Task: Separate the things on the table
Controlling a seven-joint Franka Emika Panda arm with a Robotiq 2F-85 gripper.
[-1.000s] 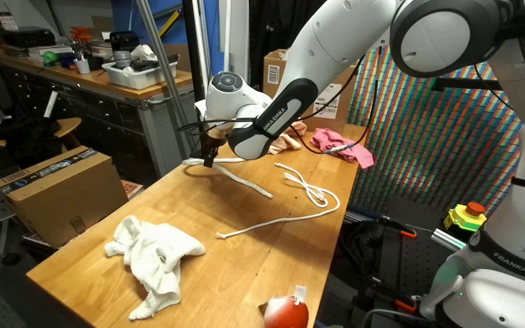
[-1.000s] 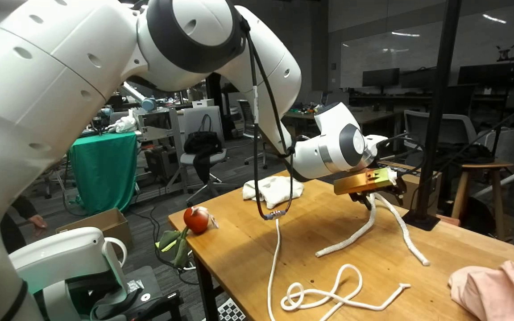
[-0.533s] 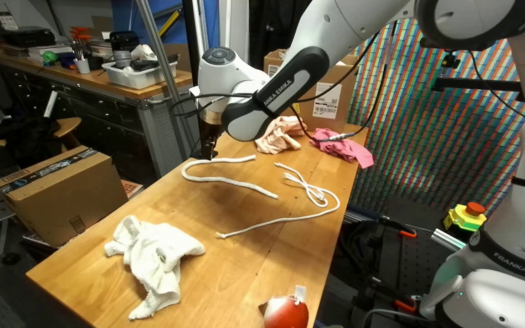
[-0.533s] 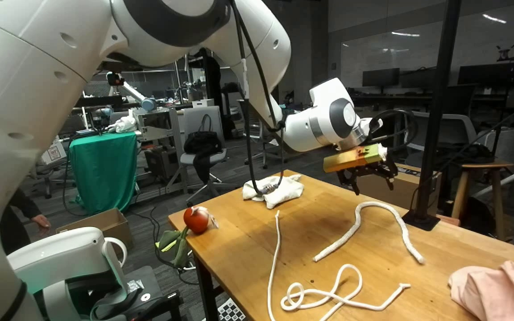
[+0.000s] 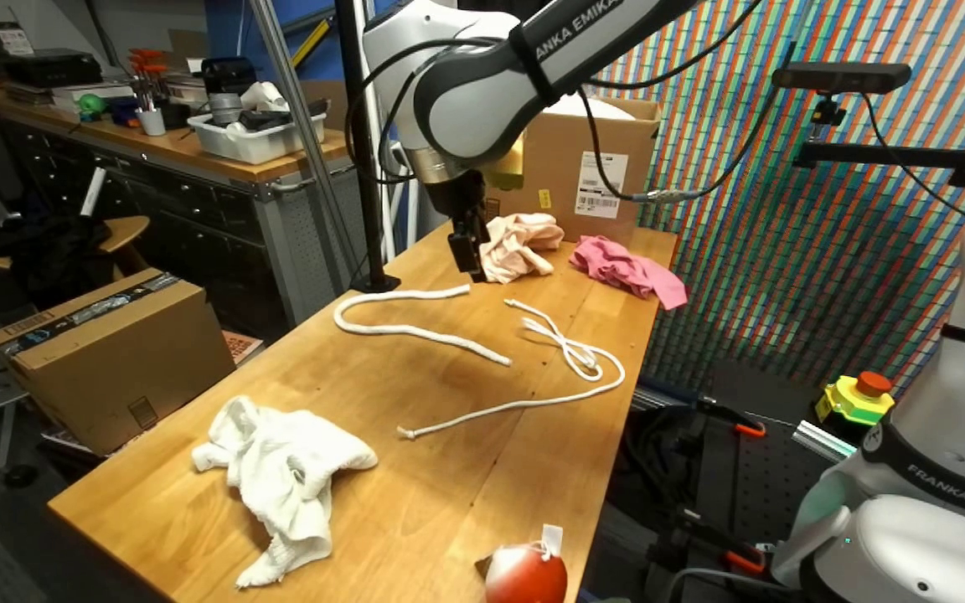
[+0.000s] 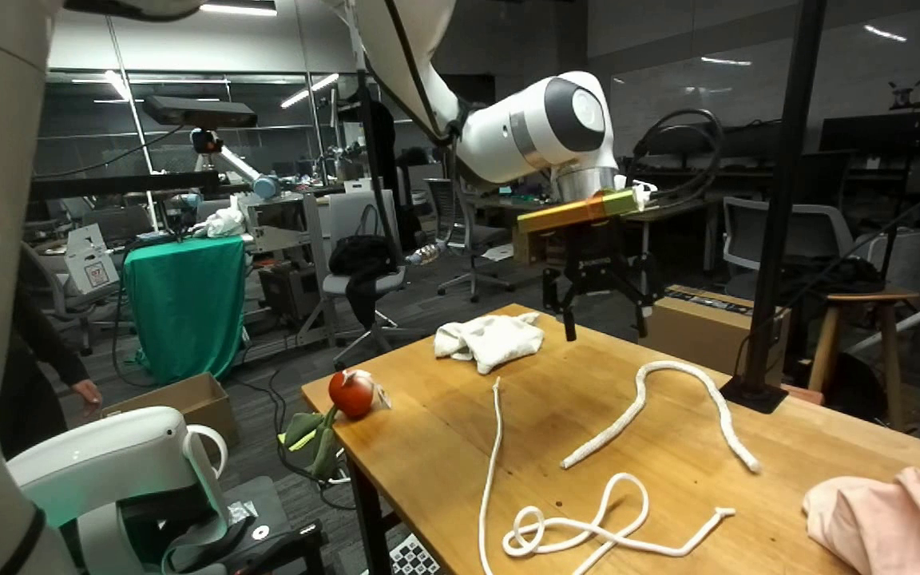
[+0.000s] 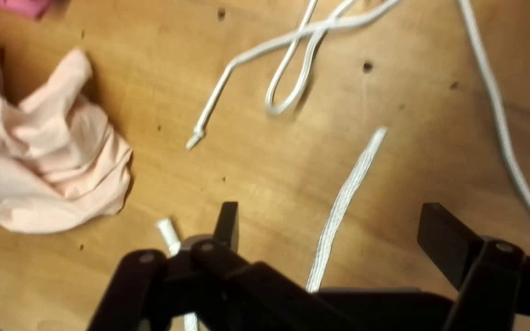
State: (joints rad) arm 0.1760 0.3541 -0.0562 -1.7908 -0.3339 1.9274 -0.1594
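Hovers over the worktop (image 5: 415, 502) with gripper (image 6: 606, 326) spread wide, clear of the curved thick white cord (image 5: 403, 329). Has the looped thin cord (image 5: 533, 404) beside that, peach cloth (image 5: 524, 247) and pink cloth (image 5: 629, 270) towards one end, white cloth (image 5: 286, 477) and red round object (image 5: 526, 578) towards the other.

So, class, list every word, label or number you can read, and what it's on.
"FRANKA EMIKA": black band at the arm's base.
"ANKA EMIKA": forearm link; its start is covered.
Too small or blurred to read: labels on the tall box, printed tape on the low box, lettering on the gripper, print on the white carton.
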